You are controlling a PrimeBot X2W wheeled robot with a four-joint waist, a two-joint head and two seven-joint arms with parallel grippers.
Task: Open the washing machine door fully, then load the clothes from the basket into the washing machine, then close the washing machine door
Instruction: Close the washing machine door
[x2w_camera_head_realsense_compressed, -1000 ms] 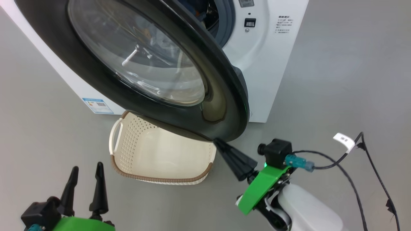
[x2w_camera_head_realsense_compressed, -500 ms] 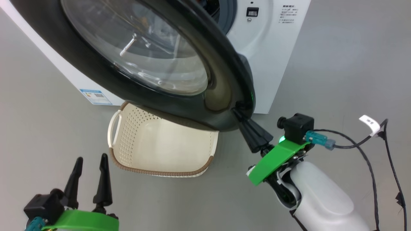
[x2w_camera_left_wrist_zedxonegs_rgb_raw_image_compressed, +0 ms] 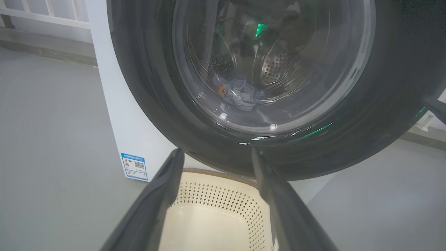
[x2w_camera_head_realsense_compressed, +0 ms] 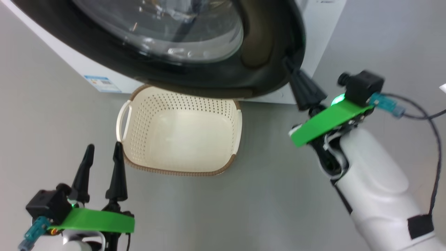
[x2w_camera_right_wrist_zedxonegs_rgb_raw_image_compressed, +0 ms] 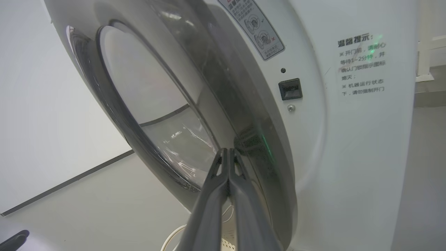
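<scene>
The washing machine door [x2w_camera_head_realsense_compressed: 268,45], a glossy black ring around clear glass, stands nearly closed against the white washing machine [x2w_camera_head_realsense_compressed: 73,61]. My right gripper [x2w_camera_head_realsense_compressed: 288,64] is shut, with its tips pressed on the door's right edge; the right wrist view shows the gripper [x2w_camera_right_wrist_zedxonegs_rgb_raw_image_compressed: 228,151] touching the door [x2w_camera_right_wrist_zedxonegs_rgb_raw_image_compressed: 167,104] rim. Light-blue clothes [x2w_camera_left_wrist_zedxonegs_rgb_raw_image_compressed: 240,96] lie in the steel drum behind the glass. On the floor under the door, the cream basket [x2w_camera_head_realsense_compressed: 181,172] holds nothing. My left gripper [x2w_camera_head_realsense_compressed: 104,146] hangs open in front of the basket's left corner, fingers apart and empty.
A black cable [x2w_camera_head_realsense_compressed: 433,146] trails from my right wrist across the grey floor at the right. A blue label [x2w_camera_head_realsense_compressed: 101,83] marks the machine's lower side. The door latch slot [x2w_camera_right_wrist_zedxonegs_rgb_raw_image_compressed: 290,89] sits on the machine's front panel. A white railing [x2w_camera_left_wrist_zedxonegs_rgb_raw_image_compressed: 45,14] stands behind.
The door has swung further toward the machine front, and my shut right gripper has followed, pushing on its edge. The head view has shifted, uncovering more of the basket. My left gripper stays open.
</scene>
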